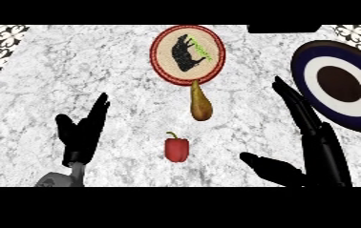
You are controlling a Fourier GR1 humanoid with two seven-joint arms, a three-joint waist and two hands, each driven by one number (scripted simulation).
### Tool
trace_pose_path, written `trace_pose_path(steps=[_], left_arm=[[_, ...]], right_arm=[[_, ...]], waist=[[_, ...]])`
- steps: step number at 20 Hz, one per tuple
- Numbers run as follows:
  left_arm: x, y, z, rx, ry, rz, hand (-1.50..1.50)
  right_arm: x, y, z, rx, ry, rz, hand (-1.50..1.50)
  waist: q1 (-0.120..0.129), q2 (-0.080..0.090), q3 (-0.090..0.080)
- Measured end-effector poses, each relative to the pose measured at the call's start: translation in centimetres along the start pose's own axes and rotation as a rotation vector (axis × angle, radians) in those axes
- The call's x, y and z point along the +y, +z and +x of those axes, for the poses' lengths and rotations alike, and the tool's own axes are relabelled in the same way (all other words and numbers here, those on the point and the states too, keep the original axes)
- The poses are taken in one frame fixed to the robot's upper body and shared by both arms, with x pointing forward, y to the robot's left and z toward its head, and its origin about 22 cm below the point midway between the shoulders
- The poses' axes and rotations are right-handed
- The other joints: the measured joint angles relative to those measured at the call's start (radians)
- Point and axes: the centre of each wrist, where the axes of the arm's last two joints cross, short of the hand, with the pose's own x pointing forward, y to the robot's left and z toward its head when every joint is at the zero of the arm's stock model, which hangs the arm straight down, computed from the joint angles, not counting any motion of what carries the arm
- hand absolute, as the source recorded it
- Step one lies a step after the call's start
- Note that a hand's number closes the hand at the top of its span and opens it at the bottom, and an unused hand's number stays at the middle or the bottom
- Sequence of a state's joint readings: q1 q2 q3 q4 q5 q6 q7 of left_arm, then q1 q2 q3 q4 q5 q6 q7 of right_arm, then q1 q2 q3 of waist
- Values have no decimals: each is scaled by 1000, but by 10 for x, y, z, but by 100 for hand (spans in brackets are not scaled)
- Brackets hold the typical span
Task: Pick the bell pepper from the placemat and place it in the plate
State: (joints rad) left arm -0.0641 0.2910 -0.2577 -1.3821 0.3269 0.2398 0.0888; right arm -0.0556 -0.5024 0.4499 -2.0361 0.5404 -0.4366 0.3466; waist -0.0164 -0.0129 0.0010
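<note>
The red bell pepper (176, 149) stands upright on the marble surface (106, 65), between the two robot hands and off the placemat. The right robot hand (321, 150) is open, with straight fingers and its thumb spread toward the pepper, not touching it. The left robot hand (81, 134) is open too, fingers up, on the pepper's other side. Beyond the pepper lies a pear (201, 103) (its narrow end meets the rim of the round placemat (211, 55)). The plate (331, 55) sits just beside the right robot hand's fingertips.
</note>
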Motion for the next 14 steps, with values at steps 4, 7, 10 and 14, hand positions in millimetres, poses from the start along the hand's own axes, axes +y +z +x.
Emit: trace_pose_path(steps=[4, 7, 10, 14], left_arm=[[0, 0, 2, 9, -7, -12, 0], [-1, 1, 2, 5, -2, -17, 0], [2, 2, 4, 11, -5, -24, 0], [3, 4, 4, 16, -3, -27, 0]], right_arm=[[4, 4, 22, 58, 124, 162, -150], [11, 3, 42, 104, 200, 233, -150], [24, 1, 63, 155, 272, 281, -150], [56, -3, 89, 183, 315, 313, -150]], waist=[[10, 1, -1], [18, 2, 0], [23, 4, 0], [26, 6, 1]])
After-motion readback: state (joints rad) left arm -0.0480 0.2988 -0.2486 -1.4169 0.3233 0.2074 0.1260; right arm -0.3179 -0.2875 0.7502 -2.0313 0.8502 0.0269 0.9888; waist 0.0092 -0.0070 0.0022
